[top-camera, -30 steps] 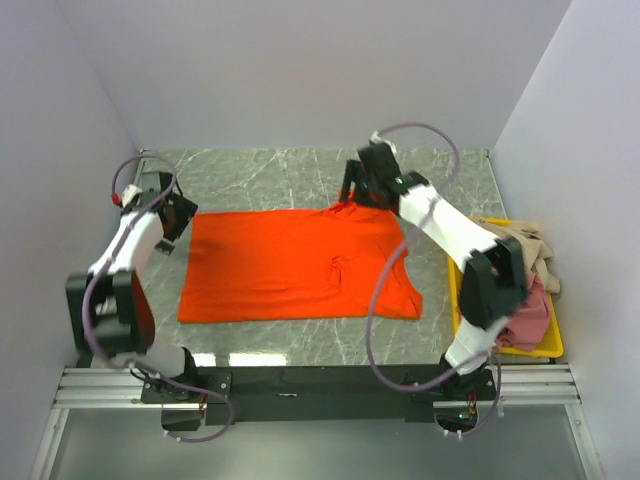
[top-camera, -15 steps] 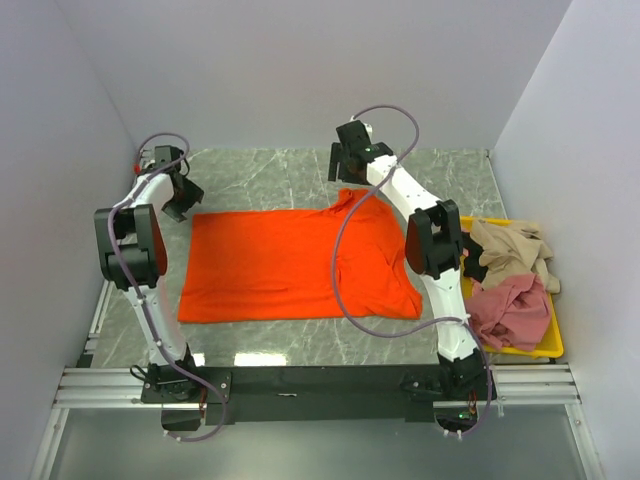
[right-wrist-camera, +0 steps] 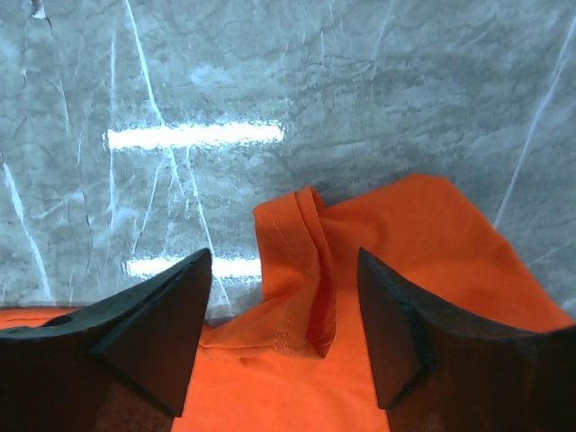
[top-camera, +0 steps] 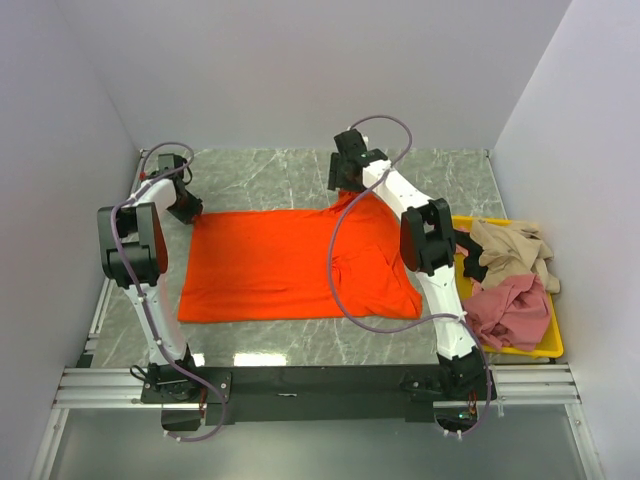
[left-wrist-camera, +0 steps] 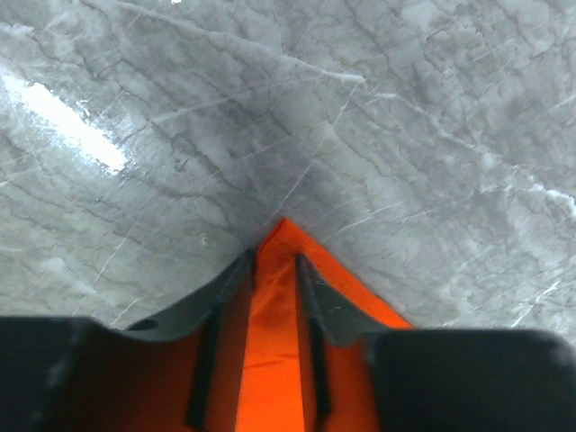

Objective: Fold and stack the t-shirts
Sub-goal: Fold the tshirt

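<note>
The orange-red t-shirt lies spread flat in the middle of the marble table. My left gripper sits at its far left corner. In the left wrist view the jaws stand narrow, with that orange corner pinched between them. My right gripper is at the shirt's far edge, open. In the right wrist view its fingers straddle a rolled fold of stitched orange hem without touching it. The dusty pink t-shirt and the beige t-shirt lie crumpled in the bin.
A yellow plastic bin stands at the table's right edge, beside the right arm. White walls close in the table on the left, back and right. Bare marble shows behind the shirt.
The left jaws have narrowed from wide open onto the shirt's far left corner. The right arm came down at the shirt's far edge, and its jaws narrowed a little.
</note>
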You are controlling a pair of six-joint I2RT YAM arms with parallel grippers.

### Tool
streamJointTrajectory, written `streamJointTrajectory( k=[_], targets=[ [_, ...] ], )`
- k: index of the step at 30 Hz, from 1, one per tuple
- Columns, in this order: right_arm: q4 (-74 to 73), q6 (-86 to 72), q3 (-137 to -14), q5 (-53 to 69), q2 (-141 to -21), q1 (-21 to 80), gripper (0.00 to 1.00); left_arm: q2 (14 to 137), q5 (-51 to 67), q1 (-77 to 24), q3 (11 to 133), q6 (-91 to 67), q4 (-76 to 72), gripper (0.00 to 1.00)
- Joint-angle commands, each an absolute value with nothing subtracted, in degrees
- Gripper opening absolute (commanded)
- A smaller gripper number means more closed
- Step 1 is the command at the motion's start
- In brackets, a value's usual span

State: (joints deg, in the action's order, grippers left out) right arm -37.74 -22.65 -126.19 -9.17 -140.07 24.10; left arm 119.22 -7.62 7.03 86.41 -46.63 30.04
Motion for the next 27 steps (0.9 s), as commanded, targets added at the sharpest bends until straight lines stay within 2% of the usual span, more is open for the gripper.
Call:
streamJointTrajectory(
  k=[1, 2, 3, 5, 7, 9, 11, 15, 19, 27],
  targets=[
    [-35.86, -23.12, -124.73, -9.05, -138.52, 23.91, 0.70, 120.76, -5.98, 5.98, 83.32, -45.62, 30.50, 0.26],
    [-35.77, -23.20, -124.11, -9.23, -138.34, 23.91, 0.68, 120.50, -6.15, 5.89, 82.97, -45.44, 30.24, 0.16],
    [-35.51, -23.12, -123.23, -9.23, -138.34, 23.82, 0.65, 120.32, -6.24, 5.89, 82.27, -45.44, 30.15, 0.11],
    [-35.95, -23.29, -123.22, -9.49, -138.43, 23.91, 0.53, 119.97, -6.85, 5.89, 81.92, -45.62, 30.32, 0.01],
    [-36.56, -23.47, -123.57, -9.84, -138.60, 23.91, 0.42, 119.53, -7.03, 5.98, 81.91, -45.00, 30.41, 0.00],
    [-36.74, -23.99, -123.31, -10.11, -138.26, 23.91, 0.36, 119.01, -7.29, 5.89, 81.91, -44.74, 30.32, 0.01],
    [-36.30, -24.87, -122.61, -10.46, -137.64, 23.91, 0.24, 117.69, -7.21, 5.89, 81.30, -44.30, 30.06, 0.00],
    [-34.28, -24.96, -119.71, -10.11, -134.40, 23.91, 0.14, 114.53, -7.29, 5.36, 79.11, -43.77, 27.69, 0.01],
    [-32.44, -25.40, -116.29, -10.55, -130.97, 23.99, 0.00, 112.42, -7.56, 4.92, 77.87, -42.89, 26.37, 0.01],
    [-26.81, -28.03, -99.26, -11.95, -119.46, 25.57, 0.00, 107.49, -8.00, 4.83, 72.51, -43.24, 22.41, 0.00]
  ],
)
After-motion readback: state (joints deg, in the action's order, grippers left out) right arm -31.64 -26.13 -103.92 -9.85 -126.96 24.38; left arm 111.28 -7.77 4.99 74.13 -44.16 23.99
